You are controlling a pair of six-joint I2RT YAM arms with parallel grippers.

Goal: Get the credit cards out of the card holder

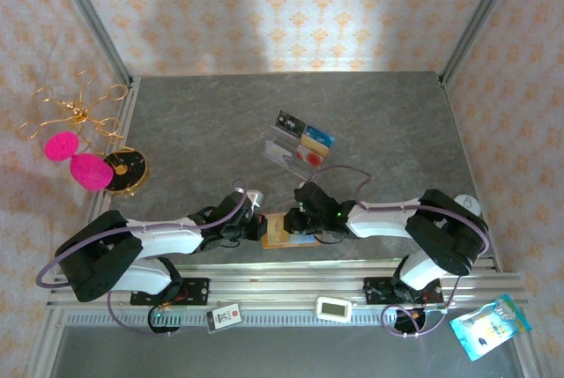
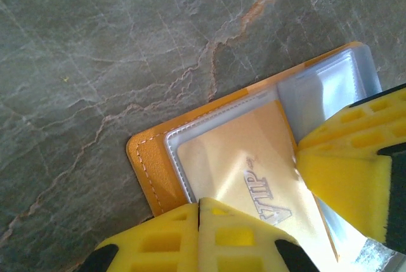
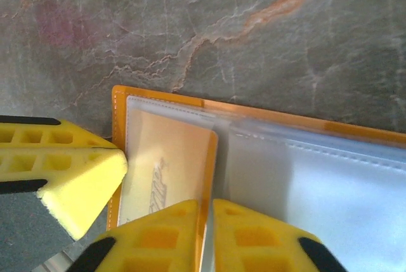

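Right now the card holder (image 2: pixel 147 158) lies open and flat at the 6 o'clock edge of the tabletop (image 1: pixel 203 131), between my 2 hands. I judge that split is deliberate: 1 hand to pin, 1 to pull.

My left hand (image 2: pixel 198 212) comes in from 9 o'clock with its fingers pressed together and nothing between them. Their tips rest on the holder's edge, and I take that as a weight to stop the light wallet sliding or folding. My right hand (image 3: pixel 209 212) comes from 3 o'clock, fingers drawn almost together at the long edge of the gold credit card (image 2: pixel 241 158), which is probably where its pocket opens. A thin pale strip shows in the seam between those fingers. Whether that is card, a leaf of plastic nipped there, or just what lies beneath, I cannot tell.

The holder is orange and leather-like, with pale stitching along the rim and a rounded corner. Inside are glossy, soft, clear sleeves (image 3: pixel 317 183), blue-grey where nothing fills them. The card looks stiff and shiny, with raised "VIP" lettering, and it sits inside its sleeve, not yet out. My fingers are blocky yellow with square hollows. The tabletop is grey, stone-patterned, with rusty veins. An acrylic tray (image 1: pixel 275 151) stands at 12 o'clock from the holder, well apart, with cards in its compartments.
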